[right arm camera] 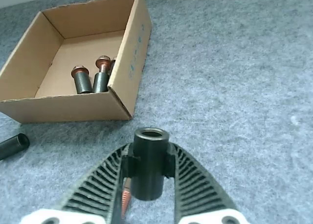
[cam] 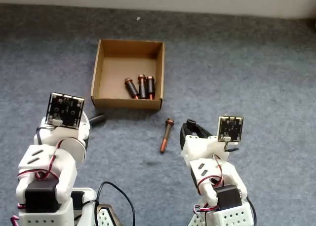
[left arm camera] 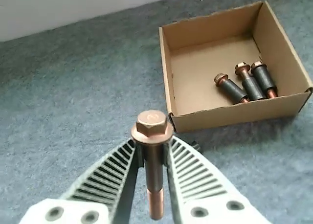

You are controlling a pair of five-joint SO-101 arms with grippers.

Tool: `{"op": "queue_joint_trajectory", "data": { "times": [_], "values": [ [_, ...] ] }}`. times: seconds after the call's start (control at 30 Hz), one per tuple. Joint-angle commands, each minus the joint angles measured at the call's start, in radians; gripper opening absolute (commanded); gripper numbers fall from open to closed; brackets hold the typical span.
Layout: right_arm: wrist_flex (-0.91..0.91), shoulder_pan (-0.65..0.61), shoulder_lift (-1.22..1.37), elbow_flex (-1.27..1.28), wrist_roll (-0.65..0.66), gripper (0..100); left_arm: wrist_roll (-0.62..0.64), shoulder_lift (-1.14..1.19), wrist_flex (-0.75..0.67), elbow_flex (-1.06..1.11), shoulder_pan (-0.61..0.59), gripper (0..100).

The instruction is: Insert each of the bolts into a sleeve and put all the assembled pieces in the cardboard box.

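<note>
Three assembled pieces (cam: 141, 87) lie in your cardboard box (cam: 126, 103) | your left end effector (left arm camera: 152, 146) pinches a bolt (left arm camera: 154, 172) | your right end effector (right arm camera: 148, 155) pinches a sleeve (right arm camera: 148, 170)

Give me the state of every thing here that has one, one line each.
left claw: shut on held bolt
held bolt: gripped, bare, no sleeve on it
right claw: shut on held sleeve
held sleeve: gripped, bore empty
loose bolt: lying outside the box, bare
loose sleeve: lying outside the box, by its corner
box: open
assembled pieces: three, sleeved, lying in the box
</note>
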Motion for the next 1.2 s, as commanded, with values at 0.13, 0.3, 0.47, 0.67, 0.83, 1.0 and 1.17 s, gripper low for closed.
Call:
{"op": "queue_joint_trajectory", "data": {
  "times": [0.13, 0.3, 0.47, 0.67, 0.83, 1.0, 1.17],
  "values": [
    [-0.025, 0.012, -0.016, -0.007, 0.011, 0.5, 0.11, -0.148, -0.1, 0.12, 0.065, 1],
    [-0.025, 0.012, -0.016, -0.007, 0.011, 0.5, 0.155, -0.265, -0.163, 0.255, 0.166, 1],
    [-0.025, 0.012, -0.016, -0.007, 0.011, 0.5, 0.155, -0.375, -0.199, 0.372, 0.216, 1],
    [-0.087, -0.012, -0.016, -0.008, 0.011, 0.5, 0.157, -0.367, -0.199, 0.372, 0.234, 1],
    [-0.186, -0.096, -0.016, -0.008, 0.015, 0.5, 0.157, -0.366, -0.198, 0.306, 0.337, 1],
    [-0.266, -0.177, -0.016, -0.002, 0.155, 0.5, 0.155, -0.363, -0.201, 0.209, 0.401, 1],
    [-0.492, -0.223, -0.016, 0.108, 0.255, 0.5, 0.167, -0.363, -0.298, 0.196, 0.452, 1]
  ]
}}
